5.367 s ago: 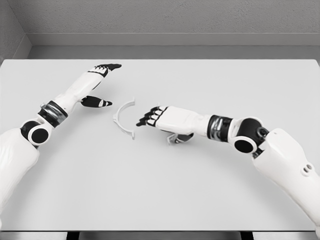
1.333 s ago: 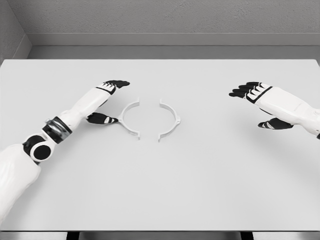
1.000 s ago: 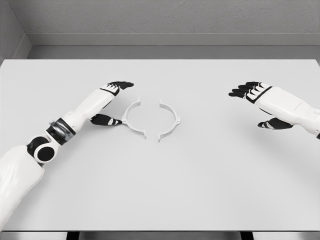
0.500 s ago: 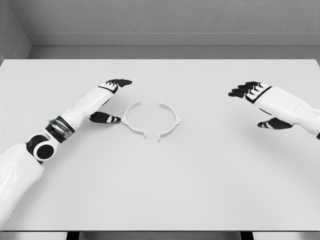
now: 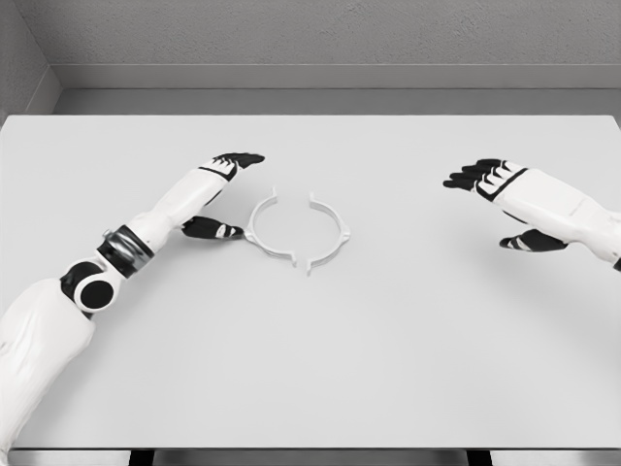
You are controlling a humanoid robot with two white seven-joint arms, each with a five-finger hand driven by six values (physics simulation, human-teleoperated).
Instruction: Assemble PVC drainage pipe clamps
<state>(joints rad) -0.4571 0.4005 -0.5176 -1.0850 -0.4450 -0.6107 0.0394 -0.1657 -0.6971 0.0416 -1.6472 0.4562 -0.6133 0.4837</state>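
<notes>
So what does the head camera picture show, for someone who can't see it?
The left hand pushes one white half clamp toward the other half on a white table. The right hand hovers open, far right.

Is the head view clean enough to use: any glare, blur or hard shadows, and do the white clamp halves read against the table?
Head view: sharp throughout, with even, diffuse light, no glare and no hard shadows. The left clamp half and right clamp half are white on a pale table, so contrast is low and only thin grey edges outline them. The left hand and right hand, with black fingers, stand out clearly.
</notes>
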